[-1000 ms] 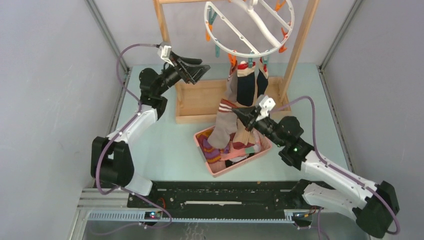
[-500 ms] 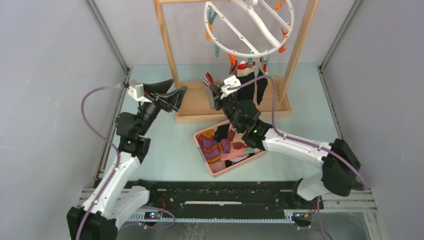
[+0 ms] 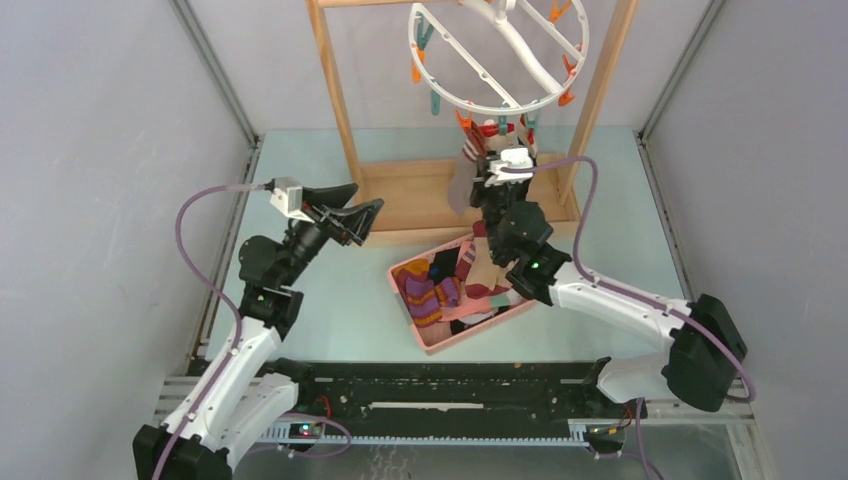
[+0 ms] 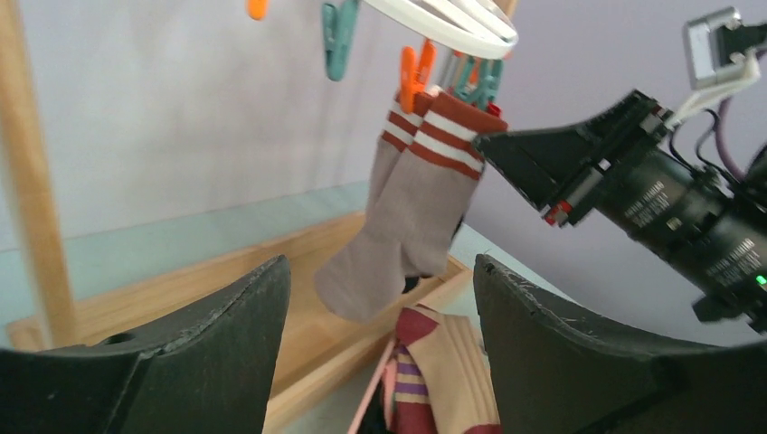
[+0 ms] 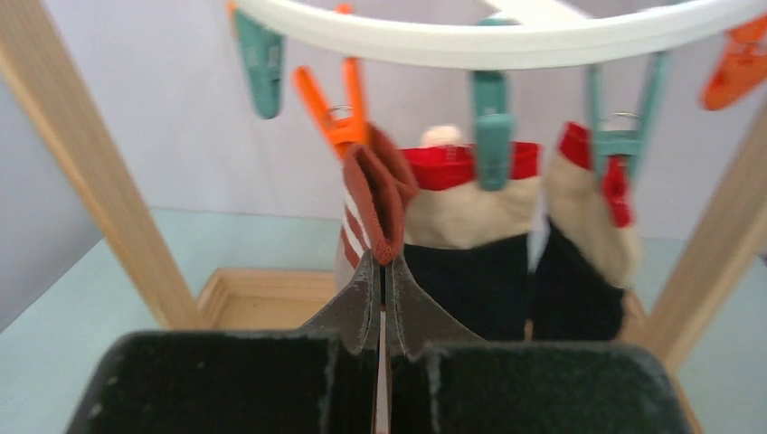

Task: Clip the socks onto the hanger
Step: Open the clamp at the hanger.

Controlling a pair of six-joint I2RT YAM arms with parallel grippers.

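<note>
Since the right pincer nips the sock only by its cuff edge, just under the orange clip, and the left pincer gapes empty, the fabric might slip out.

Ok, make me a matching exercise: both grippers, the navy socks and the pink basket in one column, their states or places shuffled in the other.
1. left gripper
2. right gripper
3. navy socks
4. pink basket

A. on the table, loose socks inside
B. open, holding nothing
C. hanging from teal clips
D. shut on the tan sock at its striped cuff

Pairs: 1-B, 2-D, 3-C, 4-A
</note>
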